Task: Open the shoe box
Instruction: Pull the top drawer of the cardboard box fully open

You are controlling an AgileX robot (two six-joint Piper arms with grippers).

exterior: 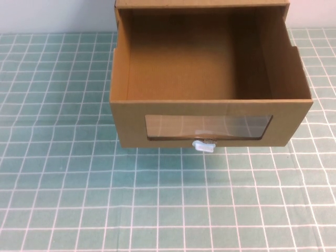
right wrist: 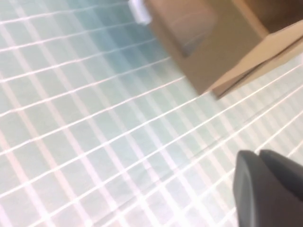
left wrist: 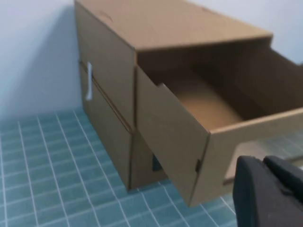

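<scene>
Mat (exterior: 63,184), empty open shoe box (exterior: 131,122), left end effector (left wrist: 265,163), right end effector (right wrist: 259,156) nearby

My left claw (left wrist: 264,166) hangs out on my left, fingers together; my right claw (right wrist: 260,160) hovers low on my right, pinched shut.

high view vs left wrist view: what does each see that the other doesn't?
High only: the white pull tab below the drawer's window. Left wrist only: the outer shell's top and side, a white side tab, and the left gripper near the drawer's front corner. Both: the drawer pulled out, on the grid mat. The shut right gripper shows in neither, only its own wrist view, over the mat.
</scene>
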